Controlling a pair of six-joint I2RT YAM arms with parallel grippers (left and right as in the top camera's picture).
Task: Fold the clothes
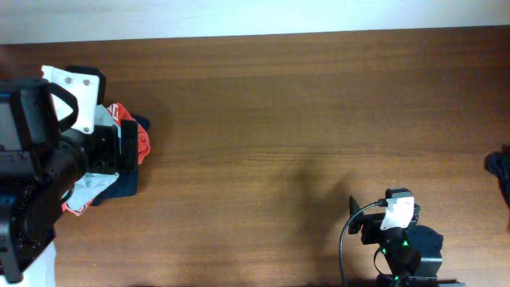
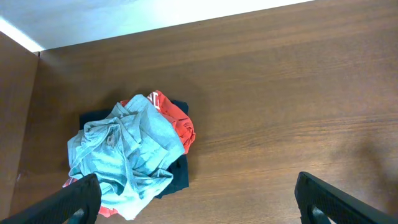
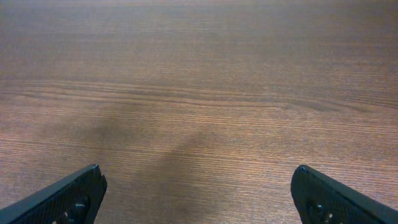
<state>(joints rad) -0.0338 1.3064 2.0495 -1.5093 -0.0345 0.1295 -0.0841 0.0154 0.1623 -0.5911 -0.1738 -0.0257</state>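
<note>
The clothes lie in a crumpled pile at the table's left. The pale grey-teal T-shirt point(image 2: 127, 155) is on top, bunched up. The red shirt point(image 2: 177, 121) shows beside and under it, and the dark navy garment point(image 2: 179, 177) is at the bottom. In the overhead view the pile point(image 1: 119, 179) is mostly hidden under my left arm. My left gripper point(image 2: 199, 202) is open wide and empty, above the table just right of the pile, with one finger over the T-shirt's edge. My right gripper point(image 3: 199, 196) is open and empty over bare wood; its arm point(image 1: 398, 231) sits folded at the front right.
The brown wooden table point(image 1: 279, 119) has a pale wall along its far edge. A dark object point(image 1: 500, 167) pokes in at the right edge. In the left wrist view a table side edge point(image 2: 28, 93) runs left of the pile.
</note>
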